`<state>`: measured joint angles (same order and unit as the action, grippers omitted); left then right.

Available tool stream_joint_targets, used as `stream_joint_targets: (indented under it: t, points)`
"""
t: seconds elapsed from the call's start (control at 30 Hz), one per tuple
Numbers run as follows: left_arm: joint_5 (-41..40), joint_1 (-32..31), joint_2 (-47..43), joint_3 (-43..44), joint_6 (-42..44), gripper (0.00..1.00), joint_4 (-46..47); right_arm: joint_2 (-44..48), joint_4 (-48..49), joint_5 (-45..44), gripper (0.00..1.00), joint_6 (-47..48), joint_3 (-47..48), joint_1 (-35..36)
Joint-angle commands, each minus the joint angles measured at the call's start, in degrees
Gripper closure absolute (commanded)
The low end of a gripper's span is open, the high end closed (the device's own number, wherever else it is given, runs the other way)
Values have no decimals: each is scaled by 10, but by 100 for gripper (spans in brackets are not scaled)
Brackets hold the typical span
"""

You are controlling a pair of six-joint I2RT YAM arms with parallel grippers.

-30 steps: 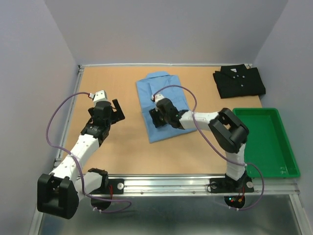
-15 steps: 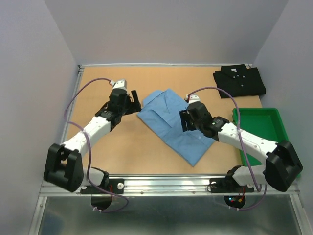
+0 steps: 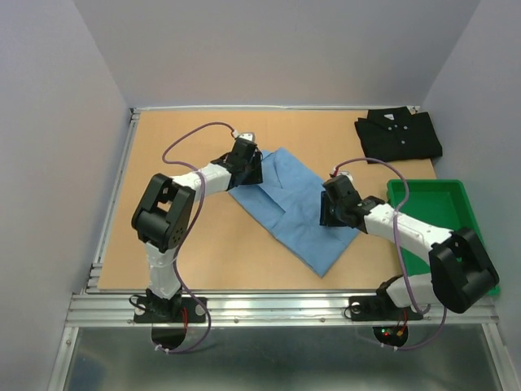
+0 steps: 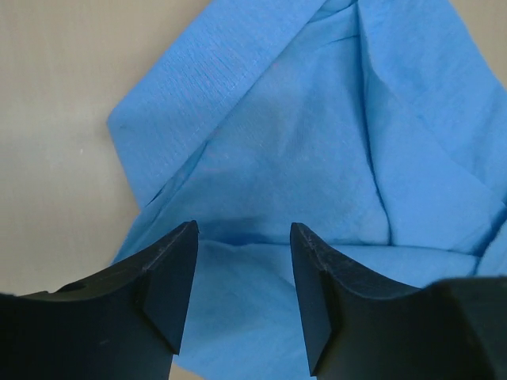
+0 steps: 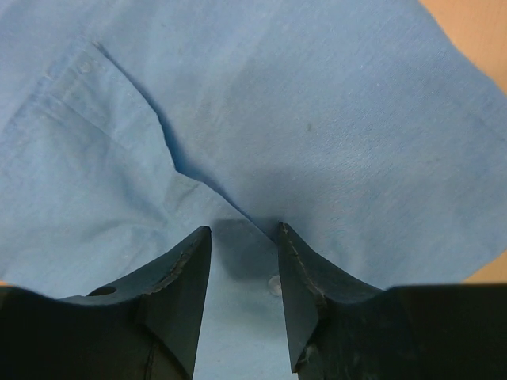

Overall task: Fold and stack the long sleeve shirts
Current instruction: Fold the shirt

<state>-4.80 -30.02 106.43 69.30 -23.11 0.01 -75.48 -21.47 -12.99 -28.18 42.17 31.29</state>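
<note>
The light blue long sleeve shirt (image 3: 293,213) lies folded and slanted across the middle of the table. My left gripper (image 3: 248,169) is at its far left corner. In the left wrist view the left gripper (image 4: 244,229) is open, its jaws straddling a raised fold of the blue shirt (image 4: 301,158). My right gripper (image 3: 330,213) is over the shirt's right part. In the right wrist view the right gripper (image 5: 244,229) is open over the blue shirt (image 5: 333,119), with a small white button (image 5: 274,283) between the fingers. The black long sleeve shirt (image 3: 399,135) lies folded at the back right corner.
A green plastic tray (image 3: 456,269) stands along the table's right side, just beyond the right arm. A metal rail (image 3: 277,305) runs along the near edge. Grey walls close in the table at the back and both sides.
The blue shirt has turned to a slant and shifted toward the front right. My left arm swung in from the left to its corner. Both pairs of jaws have narrowed.
</note>
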Motion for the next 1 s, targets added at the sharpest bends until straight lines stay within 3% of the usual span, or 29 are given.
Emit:
stream_joint_targets:
  t: [0.0, 0.17, 0.27, 0.5, 0.57, 0.6, 0.7, 0.8, 0.97]
  points:
    - [-26, 0, 35, 55, -5, 40, -54, -36, 9, 10, 55, -14, -12, -4]
    - [-51, 15, 43, 34, -30, 40, -88, -108, 41, 7, 55, 50, 31, -5]
    - [-31, 58, 24, -13, -56, 41, -95, -178, 64, 13, 55, 98, 69, -5]
    - [-17, 158, -89, -135, -81, 41, -85, -314, 76, 46, 51, 198, 260, -5]
    - [-1, 165, -124, -150, -81, 31, -77, -345, 75, 76, 49, 205, 322, -5]
    - [7, 165, -146, -150, -81, 24, -75, -352, 75, 89, 48, 202, 351, -5]
    - [45, 162, -184, -145, -84, 17, -76, -339, 75, 126, 46, 169, 368, -5]
    - [71, 149, -242, -140, -98, 16, -77, -300, 77, 178, 44, 136, 346, -5]
    - [86, 57, -302, -146, -144, 19, -69, -220, 86, 209, 44, 104, 266, -5]
